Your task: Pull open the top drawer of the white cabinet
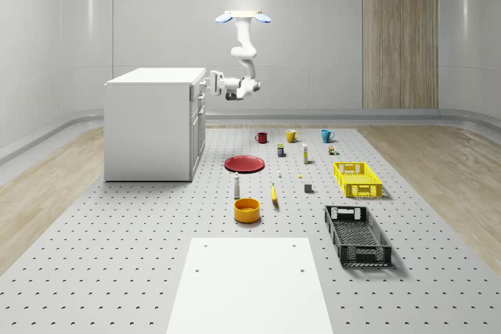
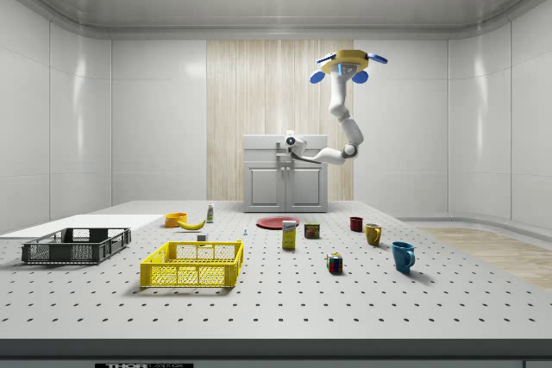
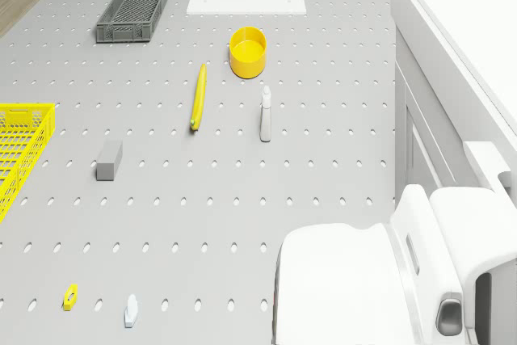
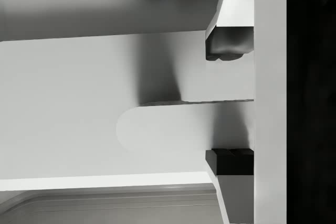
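The white cabinet stands at the whole-scene view's left, its drawer side facing the objects on the floor. The drone hovers high beside that side, and the arm bends down toward the top drawer. My gripper is at the drawer's front. In the wrist view the gripper is open, with the pale rounded handle between its dark fingertips. One pad lies against the handle and the other stands off it. The drawer is still shut. The side view shows the gripper in front of the cabinet.
On the perforated floor beside the cabinet lie a red plate, a yellow bowl, a banana and a small white bottle. Further right are a yellow crate and a black crate. Three mugs stand behind; a white board lies in front.
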Tool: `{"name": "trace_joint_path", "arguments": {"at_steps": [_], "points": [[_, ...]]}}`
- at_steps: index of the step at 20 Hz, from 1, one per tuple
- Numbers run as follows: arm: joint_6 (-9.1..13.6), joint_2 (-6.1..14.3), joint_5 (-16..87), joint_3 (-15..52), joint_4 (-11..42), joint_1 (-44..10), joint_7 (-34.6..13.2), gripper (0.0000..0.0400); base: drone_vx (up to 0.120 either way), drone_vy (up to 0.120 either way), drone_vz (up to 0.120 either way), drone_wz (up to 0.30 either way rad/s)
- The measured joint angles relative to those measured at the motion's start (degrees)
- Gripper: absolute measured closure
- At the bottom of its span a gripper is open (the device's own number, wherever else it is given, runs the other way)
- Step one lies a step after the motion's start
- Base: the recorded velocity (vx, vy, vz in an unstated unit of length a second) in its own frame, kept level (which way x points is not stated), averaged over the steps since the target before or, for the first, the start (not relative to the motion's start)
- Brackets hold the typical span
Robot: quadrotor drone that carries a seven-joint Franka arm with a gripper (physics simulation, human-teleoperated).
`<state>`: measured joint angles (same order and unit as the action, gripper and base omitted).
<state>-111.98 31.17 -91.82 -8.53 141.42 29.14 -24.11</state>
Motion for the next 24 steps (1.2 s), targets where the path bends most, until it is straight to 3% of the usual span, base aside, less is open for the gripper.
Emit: {"name": "trace_joint_path", "arguments": {"at_steps": [4,5,6,9,16,17,18,20,21,24], "points": [[0.56,-0.05,-0.81,-0.21,0.71,-0.40,0.95,0.0240,0.000,0.000,0.000,0.000],[0.70,0.32,-0.16,-0.27,0.61,-0.62,-0.45,0.0214,0.000,0.000,0.000,0.000],[1.03,-0.04,-0.85,-0.67,1.26,-0.59,2.93,0.0232,0.000,0.000,0.000,0.000],[2.03,0.53,-0.42,-1.32,1.72,-1.26,2.74,0.0265,0.000,0.000,0.000,0.000],[5.08,2.21,2.68,-3.82,2.86,-3.22,0.71,0.0268,0.000,0.000,0.000,0.000],[5.52,2.43,3.19,-4.24,2.98,-3.49,0.27,0.0266,0.000,0.000,0.000,0.000],[5.76,3.35,4.95,-4.51,2.44,-3.80,-3.66,0.0188,0.000,0.000,0.000,0.000],[6.58,3.69,6.02,-5.58,2.76,-4.14,-2.39,0.0208,0.000,0.000,0.000,0.000],[7.14,3.28,5.94,-6.29,3.43,-4.26,0.72,0.0225,0.000,0.000,0.000,0.000],[8.49,3.66,6.87,-7.65,3.71,-4.85,1.03,0.0262,0.000,0.000,0.000,0.000]]}}
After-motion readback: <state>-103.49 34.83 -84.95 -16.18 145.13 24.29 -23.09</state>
